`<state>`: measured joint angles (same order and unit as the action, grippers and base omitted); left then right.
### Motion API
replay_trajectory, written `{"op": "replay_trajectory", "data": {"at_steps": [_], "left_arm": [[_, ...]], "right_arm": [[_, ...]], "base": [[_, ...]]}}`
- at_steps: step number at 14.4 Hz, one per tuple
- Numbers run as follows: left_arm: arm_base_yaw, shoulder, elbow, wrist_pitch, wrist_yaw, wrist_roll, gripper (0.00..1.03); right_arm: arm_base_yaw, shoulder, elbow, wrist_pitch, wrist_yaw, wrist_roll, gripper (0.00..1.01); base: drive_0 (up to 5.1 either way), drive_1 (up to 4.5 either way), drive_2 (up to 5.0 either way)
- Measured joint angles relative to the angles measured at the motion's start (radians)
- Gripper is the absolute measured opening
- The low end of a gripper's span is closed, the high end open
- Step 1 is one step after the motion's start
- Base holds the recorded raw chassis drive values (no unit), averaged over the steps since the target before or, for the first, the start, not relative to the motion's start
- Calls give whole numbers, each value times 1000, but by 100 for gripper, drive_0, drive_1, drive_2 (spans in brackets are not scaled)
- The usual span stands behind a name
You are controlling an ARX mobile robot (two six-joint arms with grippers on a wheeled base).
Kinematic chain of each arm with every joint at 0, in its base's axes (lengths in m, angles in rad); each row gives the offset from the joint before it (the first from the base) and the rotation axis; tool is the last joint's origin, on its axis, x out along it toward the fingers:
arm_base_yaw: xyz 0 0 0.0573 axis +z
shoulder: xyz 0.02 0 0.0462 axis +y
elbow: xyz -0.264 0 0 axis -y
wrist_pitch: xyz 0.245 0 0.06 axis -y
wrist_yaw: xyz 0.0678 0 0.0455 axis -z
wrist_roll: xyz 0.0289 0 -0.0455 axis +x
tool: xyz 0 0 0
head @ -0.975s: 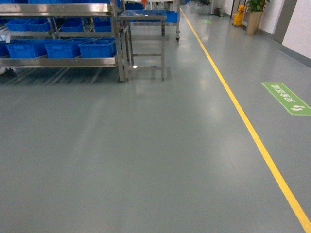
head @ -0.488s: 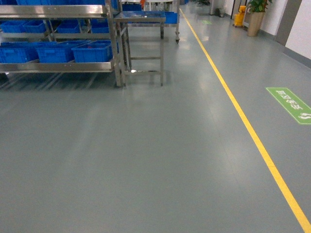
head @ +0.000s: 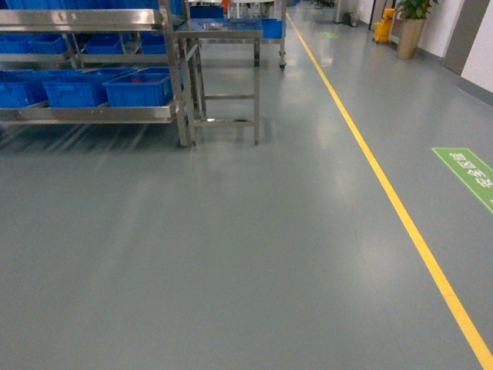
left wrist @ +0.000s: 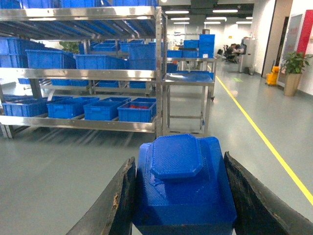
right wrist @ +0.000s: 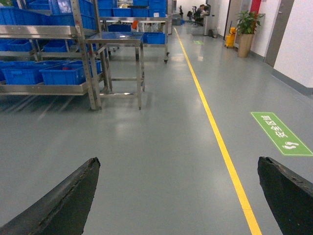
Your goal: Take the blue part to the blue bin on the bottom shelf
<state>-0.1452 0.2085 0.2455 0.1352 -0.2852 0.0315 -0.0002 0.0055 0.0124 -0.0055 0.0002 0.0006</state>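
I've got the left gripper (left wrist: 178, 196) pinching the blue part (left wrist: 183, 183) — right gripper (right wrist: 178, 196) spread wide. Open floor (head: 254, 254) ahead; bottom shelf (head: 88, 114) edge far left, yellow line (head: 400, 208) right.

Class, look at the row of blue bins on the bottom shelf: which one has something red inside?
The rightmost blue bin, at the end beside the steel table. Red items show above its rim; the others show none.

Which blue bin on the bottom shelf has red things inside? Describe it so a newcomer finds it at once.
Start at the tall steel shelving rack on the left of the hall, beside the small steel table. On its lowest shelf stands a row of open blue plastic bins; take the blue bin at the right end, next to the rack's corner post. Alone among its neighbours, it shows red items inside.
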Motion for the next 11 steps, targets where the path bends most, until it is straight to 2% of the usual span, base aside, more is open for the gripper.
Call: {"op": "replay_trajectory", "data": {"at_steps": [11], "left_arm": [[0, 0, 0, 0, -2, 1, 44]], "right_arm": [[0, 0, 0, 0, 0, 0, 98]], "base": [[-5, 418, -428]]}}
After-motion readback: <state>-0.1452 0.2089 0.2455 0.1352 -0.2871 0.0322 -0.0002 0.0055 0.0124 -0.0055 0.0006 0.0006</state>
